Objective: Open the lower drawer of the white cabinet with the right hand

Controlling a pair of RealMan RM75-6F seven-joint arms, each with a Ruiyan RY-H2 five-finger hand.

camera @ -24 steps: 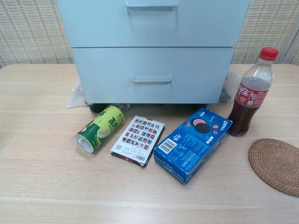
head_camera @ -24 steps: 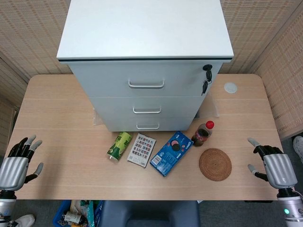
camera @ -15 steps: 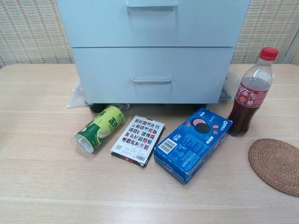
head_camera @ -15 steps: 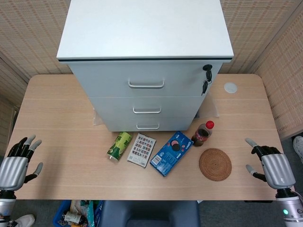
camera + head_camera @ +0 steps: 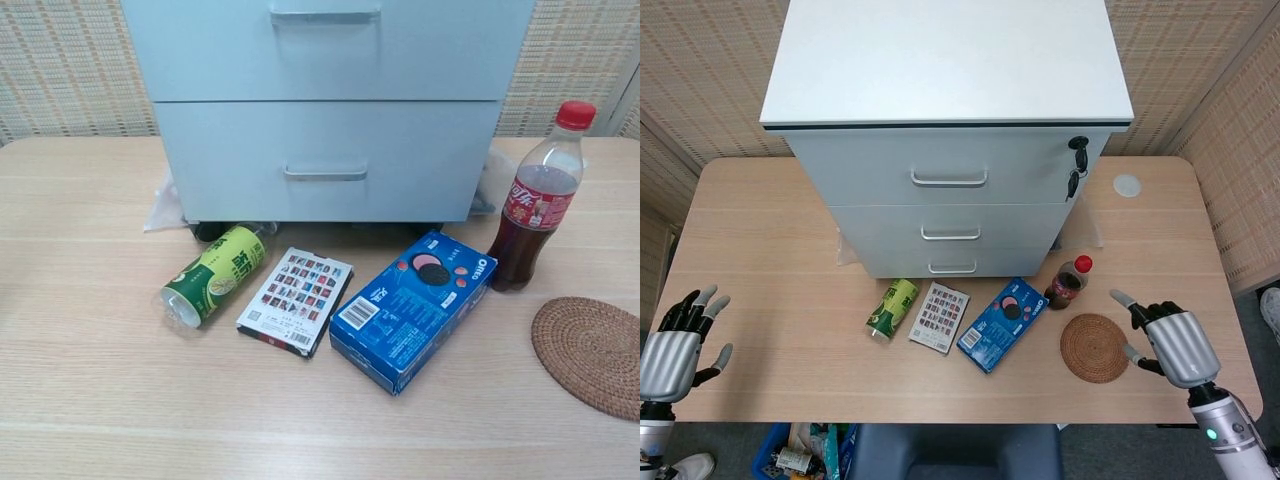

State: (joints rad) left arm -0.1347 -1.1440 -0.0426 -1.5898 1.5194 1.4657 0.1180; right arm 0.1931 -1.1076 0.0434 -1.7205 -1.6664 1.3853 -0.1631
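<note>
The white cabinet (image 5: 950, 110) stands at the back middle of the table with its drawers closed. Its lower drawer (image 5: 952, 262) (image 5: 325, 160) has a small metal handle (image 5: 952, 268) (image 5: 325, 174). My right hand (image 5: 1170, 338) hovers open at the table's front right, just right of the woven coaster, far from the drawer. At the front left corner my left hand (image 5: 678, 345) stays open, fingers spread, holding nothing. Neither hand shows in the chest view.
In front of the cabinet lie a green-labelled bottle (image 5: 893, 308) (image 5: 213, 273), a card pack (image 5: 938, 317) (image 5: 295, 300) and a blue Oreo box (image 5: 1001, 323) (image 5: 413, 308). A cola bottle (image 5: 1070, 281) (image 5: 540, 198) stands at the right, by a woven coaster (image 5: 1095, 347) (image 5: 592, 354). Keys (image 5: 1076, 165) hang from the cabinet's lock.
My right hand has moved left and slightly inward, from the table's right edge toward the coaster. The left hand and all objects have stayed put.
</note>
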